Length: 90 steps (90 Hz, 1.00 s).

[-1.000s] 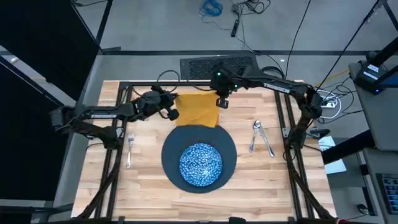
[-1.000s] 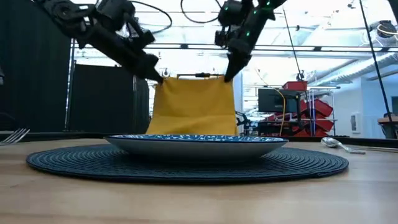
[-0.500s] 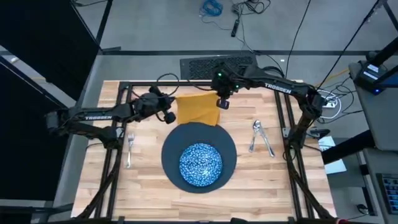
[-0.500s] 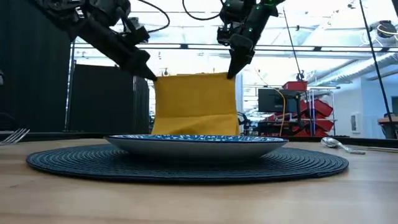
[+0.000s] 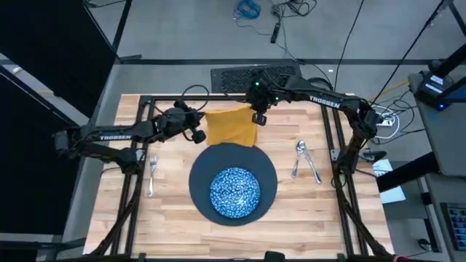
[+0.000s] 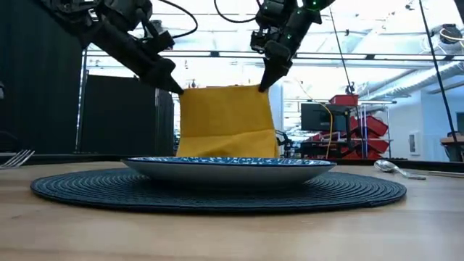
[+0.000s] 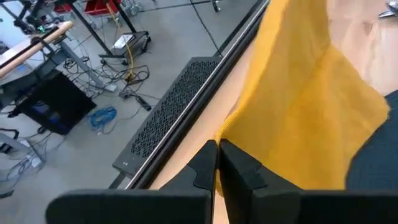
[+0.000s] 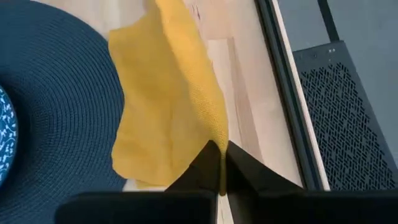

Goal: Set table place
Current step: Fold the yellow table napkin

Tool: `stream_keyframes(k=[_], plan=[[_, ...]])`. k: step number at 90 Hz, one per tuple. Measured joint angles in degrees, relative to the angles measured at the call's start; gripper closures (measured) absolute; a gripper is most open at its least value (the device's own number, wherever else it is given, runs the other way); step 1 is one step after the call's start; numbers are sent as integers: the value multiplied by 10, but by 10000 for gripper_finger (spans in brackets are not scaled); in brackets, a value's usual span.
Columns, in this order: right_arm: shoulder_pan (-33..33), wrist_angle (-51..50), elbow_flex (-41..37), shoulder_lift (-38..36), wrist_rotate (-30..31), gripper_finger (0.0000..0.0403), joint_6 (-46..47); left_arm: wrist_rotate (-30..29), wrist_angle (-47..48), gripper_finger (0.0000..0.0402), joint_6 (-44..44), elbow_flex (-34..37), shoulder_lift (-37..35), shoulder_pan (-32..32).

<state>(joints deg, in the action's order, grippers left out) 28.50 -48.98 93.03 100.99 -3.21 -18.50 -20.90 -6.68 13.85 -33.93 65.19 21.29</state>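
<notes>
Left gripper (image 5: 202, 121) pinches the napkin (image 5: 230, 125) by its upper left corner; right gripper (image 5: 256, 116) pinches the upper right corner. Cloth hangs upright at the far edge of the table (image 5: 171, 204), top edge running left-right, lower part draped beyond the dark placemat (image 5: 268, 172). "TROSSEN" legible on both arms.

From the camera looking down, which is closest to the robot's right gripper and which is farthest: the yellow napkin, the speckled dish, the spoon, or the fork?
1. Yellow napkin: the right gripper is pinching its corner, at the table's far side.
2. Spoon: on the right of the placemat.
3. Speckled dish: in the middle, on the dark placemat.
4. Fork: far left, farthest.
</notes>
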Motion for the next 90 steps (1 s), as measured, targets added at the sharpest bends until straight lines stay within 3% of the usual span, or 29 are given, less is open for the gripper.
stream_keyframes(k=[13, 49, 66, 90], plan=[[17, 10, 0, 15, -3, 403, -3, -1, -4, 401, 0, 0, 0, 31], [27, 68, 0, 59, 2, 403, -17, 73, -7, 401, 4, 0, 0, 88], [-2, 28, 0, 19, -2, 403, -4, 151, -17, 401, -13, -21, -5, 56], [-89, 8, 0, -66, -1, 403, 50, 179, 7, 401, -14, -104, -6, -35]])
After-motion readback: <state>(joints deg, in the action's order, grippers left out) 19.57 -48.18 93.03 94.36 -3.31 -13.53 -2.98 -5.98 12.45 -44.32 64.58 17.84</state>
